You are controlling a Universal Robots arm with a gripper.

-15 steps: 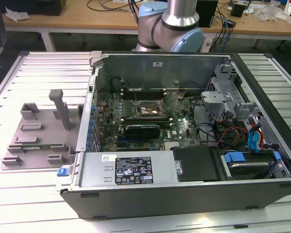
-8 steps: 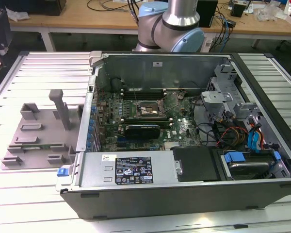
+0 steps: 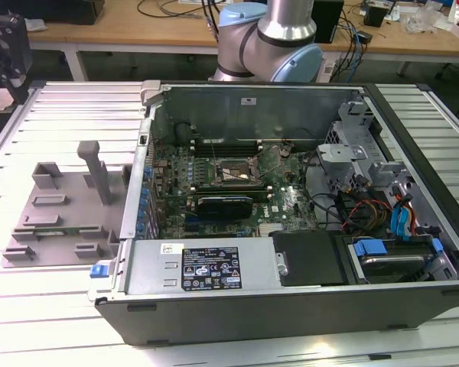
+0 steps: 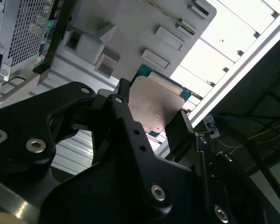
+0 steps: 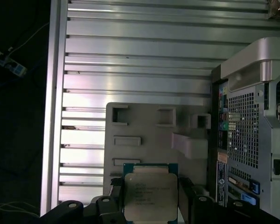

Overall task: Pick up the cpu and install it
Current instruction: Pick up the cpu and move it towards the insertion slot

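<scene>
The tool grips the cpu by opposite edges, metal plate facing the wrist cameras, seemingly above the grey tray.

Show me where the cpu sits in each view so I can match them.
Exterior view: at the gripper, far on the exterior view's left beyond the grey tray; it shows as a pale plate.
Second wrist view: the cpu is clamped between the fingers, grey tray behind.
First wrist view: the cpu in the same grip, grey tray behind.
Shared landmark: the grey tray.

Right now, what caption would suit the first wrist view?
Black gripper clamping the square silvery-topped cpu, with a grey plastic tray beyond.
</scene>
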